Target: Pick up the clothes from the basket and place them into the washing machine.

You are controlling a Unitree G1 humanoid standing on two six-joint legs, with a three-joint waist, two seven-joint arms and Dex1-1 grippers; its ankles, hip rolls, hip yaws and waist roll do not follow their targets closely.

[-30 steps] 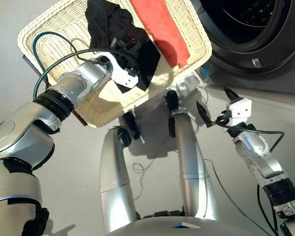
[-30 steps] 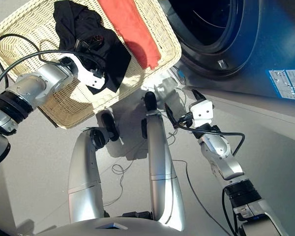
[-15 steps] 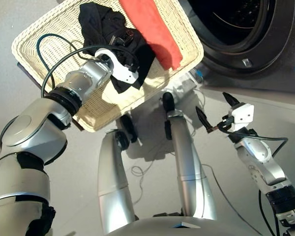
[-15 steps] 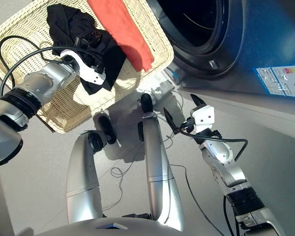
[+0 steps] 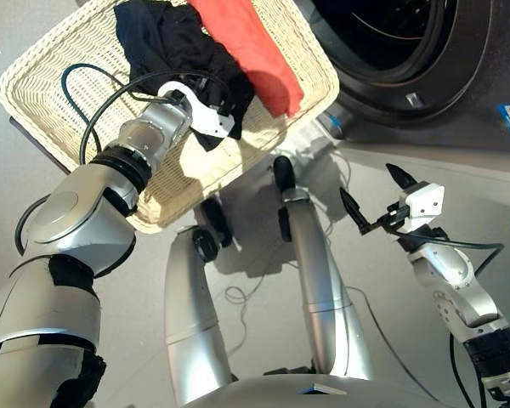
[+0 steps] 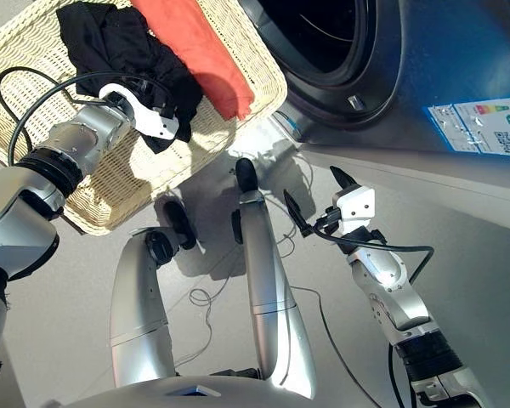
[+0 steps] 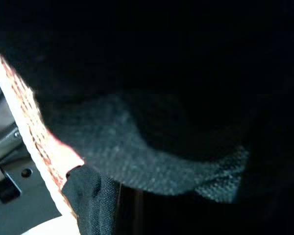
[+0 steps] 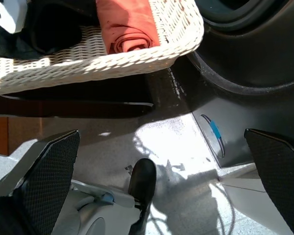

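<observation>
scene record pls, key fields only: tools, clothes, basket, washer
left tool: in the basket, at the black garment; open or shut not visible
right tool: open, empty, hanging over the floor below the washer
coral red garment: in the basket, on the side nearest the washer, beside the black one
basket: cream wicker, left of the washer
washing machine: drum hole open, no clothes seen inside

Left wrist view: dark cloth (image 7: 176,98) fills nearly the whole picture, too close to show the garment's outline. A lit fold of it shows a fine woven texture, greenish-black in tone. Along one edge runs a pale woven strip, the basket (image 7: 34,142), tinged orange-red where light strikes it. Beyond that strip lies a grey surface with dark fittings, unidentifiable. The tool's fingers are hidden by cloth.
</observation>
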